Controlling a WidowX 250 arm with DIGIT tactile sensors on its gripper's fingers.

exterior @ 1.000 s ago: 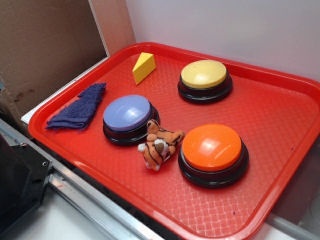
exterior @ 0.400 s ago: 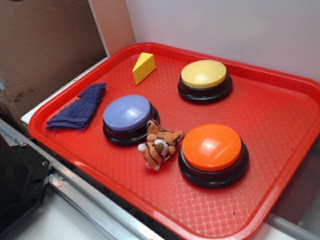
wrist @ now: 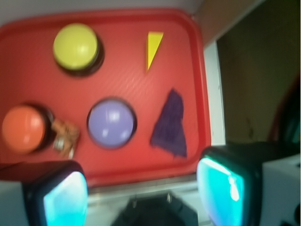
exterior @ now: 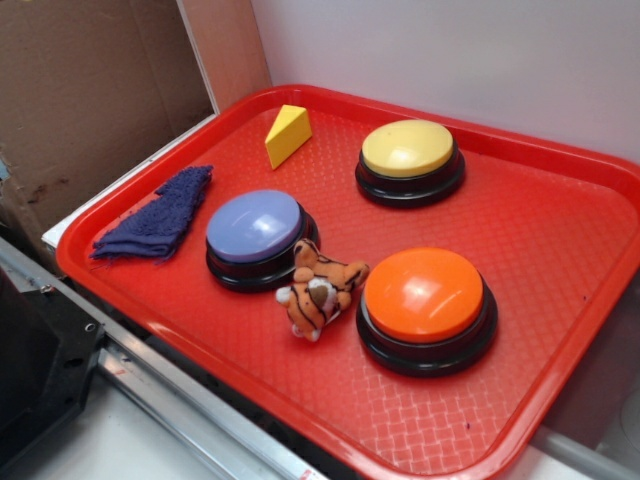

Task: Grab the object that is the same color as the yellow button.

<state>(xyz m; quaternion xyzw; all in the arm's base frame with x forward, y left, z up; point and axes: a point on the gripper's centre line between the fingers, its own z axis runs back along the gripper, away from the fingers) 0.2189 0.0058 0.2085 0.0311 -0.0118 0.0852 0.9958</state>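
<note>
Wedge [wrist: 152, 47] lying flat, narrow tip toward lavender button [wrist: 111, 123].

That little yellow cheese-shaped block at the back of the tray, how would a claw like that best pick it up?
Probably from straight above, closing on the two long side faces of the yellow wedge. It lies flat in the red tray, thin across those faces and tapering to a point, so its thicker end offers more to pinch. The gripper is open and far above it.

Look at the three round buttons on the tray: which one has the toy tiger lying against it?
The orange button, nearest the camera; the tiger sits between it and the lavender one.
</note>
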